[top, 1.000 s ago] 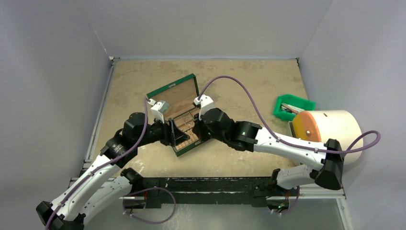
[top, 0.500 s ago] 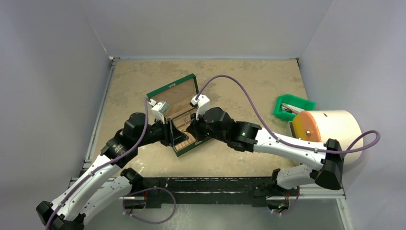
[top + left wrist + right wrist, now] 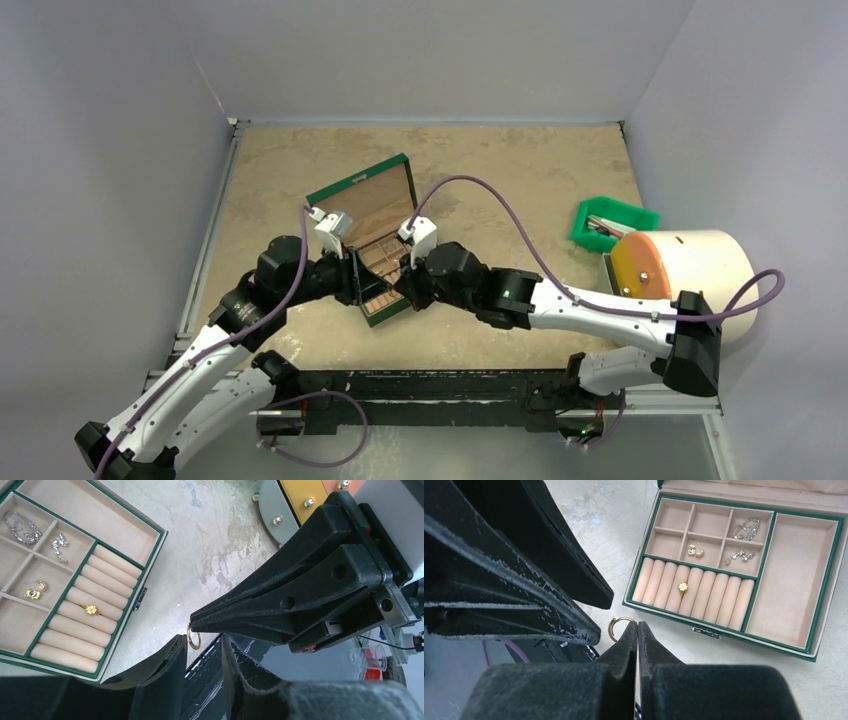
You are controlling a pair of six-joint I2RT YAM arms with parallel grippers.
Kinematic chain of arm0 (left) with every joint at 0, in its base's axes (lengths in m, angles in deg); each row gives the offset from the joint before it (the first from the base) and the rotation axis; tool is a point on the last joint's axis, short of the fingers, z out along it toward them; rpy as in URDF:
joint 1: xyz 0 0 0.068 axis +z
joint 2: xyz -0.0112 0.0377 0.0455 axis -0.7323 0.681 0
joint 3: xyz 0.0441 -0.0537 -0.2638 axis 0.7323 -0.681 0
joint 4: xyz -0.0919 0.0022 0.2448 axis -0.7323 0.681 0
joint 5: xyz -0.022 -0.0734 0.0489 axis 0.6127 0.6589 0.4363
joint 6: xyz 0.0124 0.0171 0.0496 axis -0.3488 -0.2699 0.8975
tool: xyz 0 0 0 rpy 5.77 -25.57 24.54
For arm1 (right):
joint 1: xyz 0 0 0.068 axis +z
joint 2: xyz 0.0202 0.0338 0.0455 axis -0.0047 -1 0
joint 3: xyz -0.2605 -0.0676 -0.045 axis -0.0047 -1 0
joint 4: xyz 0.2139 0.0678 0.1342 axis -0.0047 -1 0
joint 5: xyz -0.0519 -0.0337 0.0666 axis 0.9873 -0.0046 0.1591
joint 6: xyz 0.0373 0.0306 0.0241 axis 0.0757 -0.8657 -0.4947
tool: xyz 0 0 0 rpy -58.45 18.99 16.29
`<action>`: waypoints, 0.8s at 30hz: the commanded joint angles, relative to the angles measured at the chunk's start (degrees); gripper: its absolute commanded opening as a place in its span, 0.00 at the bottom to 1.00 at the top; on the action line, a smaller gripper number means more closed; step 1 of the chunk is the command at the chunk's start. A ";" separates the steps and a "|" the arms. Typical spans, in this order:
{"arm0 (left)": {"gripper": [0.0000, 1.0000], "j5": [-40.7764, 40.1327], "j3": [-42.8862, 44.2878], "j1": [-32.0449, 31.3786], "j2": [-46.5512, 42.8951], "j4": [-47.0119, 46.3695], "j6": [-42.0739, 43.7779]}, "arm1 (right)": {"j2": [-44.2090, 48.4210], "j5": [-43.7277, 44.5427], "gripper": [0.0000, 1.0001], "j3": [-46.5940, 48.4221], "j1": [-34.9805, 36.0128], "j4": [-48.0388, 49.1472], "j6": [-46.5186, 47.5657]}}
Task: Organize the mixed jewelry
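My right pincer [image 3: 638, 626] is clamped shut on a thin gold hoop [image 3: 617, 625] at its very tip. My left pincer [image 3: 202, 638] stands partly open around the hoop, with the green box [image 3: 768, 555] lying beyond on the tabletop [image 3: 614, 540].

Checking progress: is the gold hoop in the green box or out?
Out. The gold hoop is pinched by the right gripper at its tips, over the table beside the green box.
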 commanded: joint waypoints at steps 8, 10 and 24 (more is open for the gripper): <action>0.27 1.09 0.13 0.25 0.15 -3.83 -0.15 | 4.90 2.53 0.00 -1.73 1.09 6.70 1.11; 0.27 1.25 0.12 0.29 0.25 -3.91 -0.17 | 4.96 2.74 0.00 -1.76 1.22 6.81 1.14; 0.07 2.04 0.09 0.24 0.19 -4.27 -0.12 | 3.82 2.89 0.00 -1.09 1.74 7.30 1.16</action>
